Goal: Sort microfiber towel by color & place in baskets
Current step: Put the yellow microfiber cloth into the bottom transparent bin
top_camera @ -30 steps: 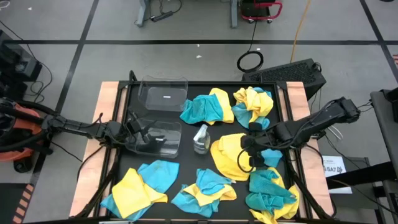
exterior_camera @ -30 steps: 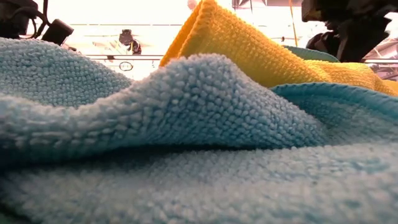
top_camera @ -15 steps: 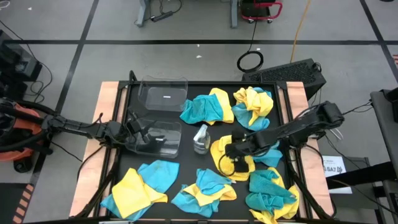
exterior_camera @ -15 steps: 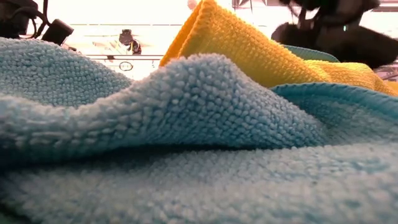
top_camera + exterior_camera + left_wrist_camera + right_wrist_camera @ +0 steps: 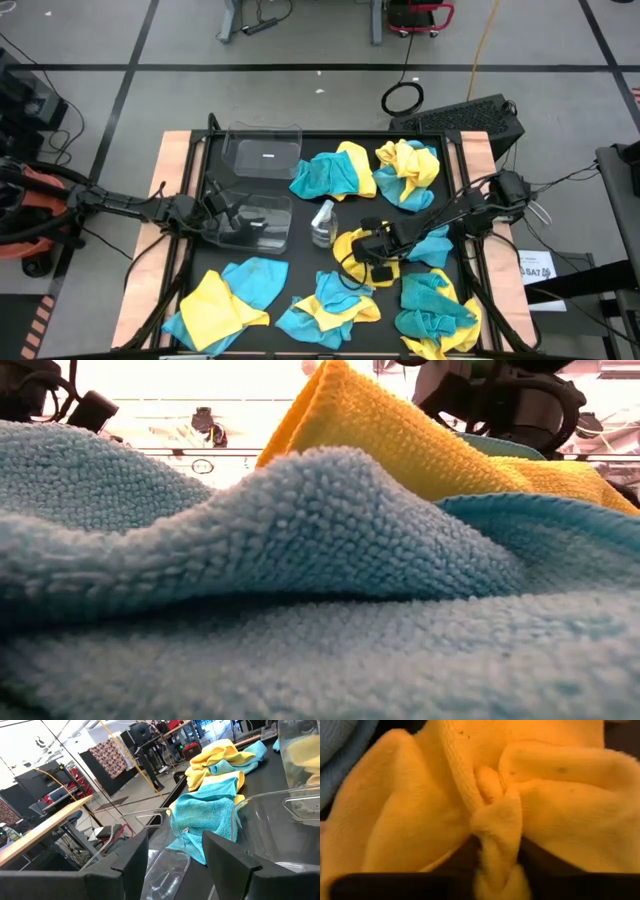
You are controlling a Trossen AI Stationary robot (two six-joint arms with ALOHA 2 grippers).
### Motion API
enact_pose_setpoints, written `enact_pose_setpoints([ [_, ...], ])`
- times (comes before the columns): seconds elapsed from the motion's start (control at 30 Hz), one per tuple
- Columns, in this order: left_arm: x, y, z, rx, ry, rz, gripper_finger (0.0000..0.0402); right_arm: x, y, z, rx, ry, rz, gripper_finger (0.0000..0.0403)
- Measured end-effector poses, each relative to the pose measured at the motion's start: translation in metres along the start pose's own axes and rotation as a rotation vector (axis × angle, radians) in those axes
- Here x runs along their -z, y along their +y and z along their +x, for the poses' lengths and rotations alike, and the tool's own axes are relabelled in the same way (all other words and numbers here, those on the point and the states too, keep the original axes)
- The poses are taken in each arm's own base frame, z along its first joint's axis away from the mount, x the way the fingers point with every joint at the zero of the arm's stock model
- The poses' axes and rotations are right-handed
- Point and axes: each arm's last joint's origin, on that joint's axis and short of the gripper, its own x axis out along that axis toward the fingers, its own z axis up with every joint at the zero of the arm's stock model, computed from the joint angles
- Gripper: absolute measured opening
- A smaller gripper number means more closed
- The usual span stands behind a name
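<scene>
Right gripper: reaching in over the black table from its right side and pinching a fold of the yellow towel, just right of the spray bottle. In the right wrist view the yellow towel is bunching up into a ridge between the two dark fingers, which are pressing together on it.

Yellow towel: lying crumpled just right of the spray bottle, touching the table, with the gripper on top of it.

Left gripper: sitting at the near tub, left of the spray bottle. In the left wrist view its fingers are standing apart around the clear rim of the near tub, gripping nothing soft.

Tubs: the near tub is standing just left of the spray bottle; the far tub is standing beyond it, at the table's back edge. Both are holding no towels.

Other towels: mixed yellow and teal heaps are lying around the spray bottle. One heap is lying just behind it, another farther right of that. Three more are lying along the front edge: front left heap, front middle heap, front right heap.

Low view: a teal cloth is filling the foreground, with a yellow fold rising behind it.
</scene>
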Motion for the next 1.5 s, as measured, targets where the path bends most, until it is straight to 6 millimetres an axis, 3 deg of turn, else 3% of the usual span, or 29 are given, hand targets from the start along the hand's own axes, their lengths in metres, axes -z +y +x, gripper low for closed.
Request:
enact_pose_setpoints([
  [0.07, 0.0, 0.0, 0.0, 0.0, 0.001, 0.0, 0.0193, -0.004, 0.0, -0.009, -0.006, -0.031, -0.013, 0.0021],
  [0.23, 0.0, 0.0, 0.0, 0.0, 0.0, 0.0, 0.0193, -0.014, -0.001, -0.043, 0.004, -0.099, -0.002, 0.0017],
  [0.4, 0.0, 0.0, 0.0, 0.0, 0.0, 0.0, 0.0193, -0.024, -0.004, -0.097, 0.019, -0.231, -0.006, 0.0008],
  [0.63, 0.0, 0.0, 0.0, 0.0, 0.0, 0.0, 0.0193, -0.018, -0.012, -0.17, 0.008, -0.416, -0.004, 0.0007],
  [0.93, 0.0, 0.0, 0.0, 0.001, 0.0, 0.001, 0.0193, -0.003, -0.023, -0.243, 0.089, -0.686, -0.027, 0.0007],
  [1.23, 0.0, 0.0, 0.0, 0.0, 0.0, 0.0, 0.0193, -0.016, -0.025, -0.279, 0.181, -1.003, -0.164, 0.0007],
  [1.5, 0.0, 0.0, 0.0, 0.0, 0.0, 0.0, 0.0193, -0.041, -0.039, -0.278, 0.308, -1.132, -0.202, 0.0007],
])
